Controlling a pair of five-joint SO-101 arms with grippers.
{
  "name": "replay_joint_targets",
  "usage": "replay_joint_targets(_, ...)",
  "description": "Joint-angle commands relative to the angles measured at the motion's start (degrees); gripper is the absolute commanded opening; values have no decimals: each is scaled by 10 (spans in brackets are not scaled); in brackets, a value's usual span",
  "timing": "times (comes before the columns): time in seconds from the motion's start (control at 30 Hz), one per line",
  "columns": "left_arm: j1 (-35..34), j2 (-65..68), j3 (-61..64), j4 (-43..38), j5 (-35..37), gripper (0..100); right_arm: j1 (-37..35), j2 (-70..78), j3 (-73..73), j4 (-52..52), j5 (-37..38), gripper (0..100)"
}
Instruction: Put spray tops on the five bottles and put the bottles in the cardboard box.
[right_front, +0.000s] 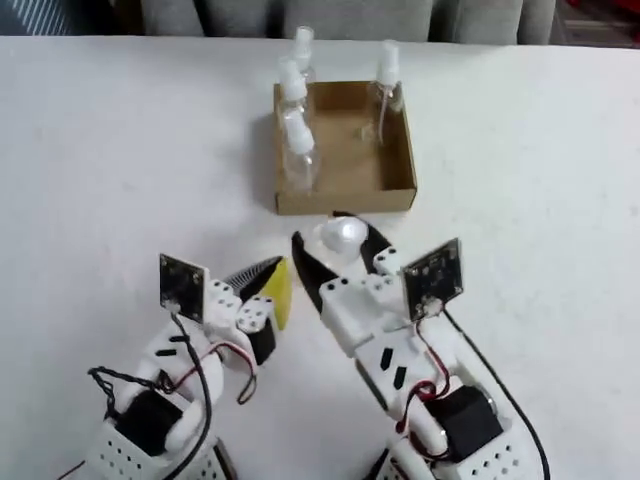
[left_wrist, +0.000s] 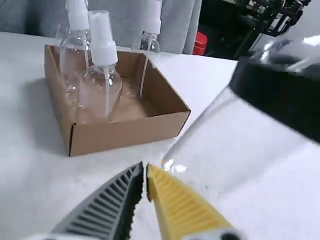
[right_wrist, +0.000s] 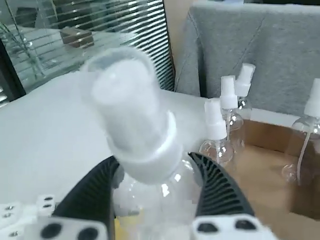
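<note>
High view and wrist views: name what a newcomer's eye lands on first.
The right gripper clamps a clear plastic bottle with a white spray top just before the brown cardboard box. Four more capped bottles stand inside it. The left gripper sits shut and empty beside the right one.

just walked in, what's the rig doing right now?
The right gripper is shut on the fifth bottle, which already has its spray top on. It holds the bottle just short of the near wall of the cardboard box. In the box stand four other topped bottles. The left gripper is shut on nothing, beside the right one. What is left is getting the last bottle into the box.
</note>
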Motion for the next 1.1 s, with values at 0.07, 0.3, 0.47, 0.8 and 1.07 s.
replay_joint_targets(0.07, -6, -7, -33, -17, 8, 23, 13, 21, -4, -95, 8, 15)
replay_joint_targets(0.3, 34, -7, -36, -17, 5, 23, 0, 198, -14, -256, 4, 15)
replay_joint_targets(0.47, 41, -7, -28, -22, 4, 23, -62, 249, -33, -266, -2, 15)
replay_joint_targets(0.8, 33, -7, 8, -55, 3, 23, -64, 218, -41, -138, -21, 15)
replay_joint_targets(1.07, 32, -7, 12, -58, -22, 23, -64, 137, -44, -57, -16, 15)
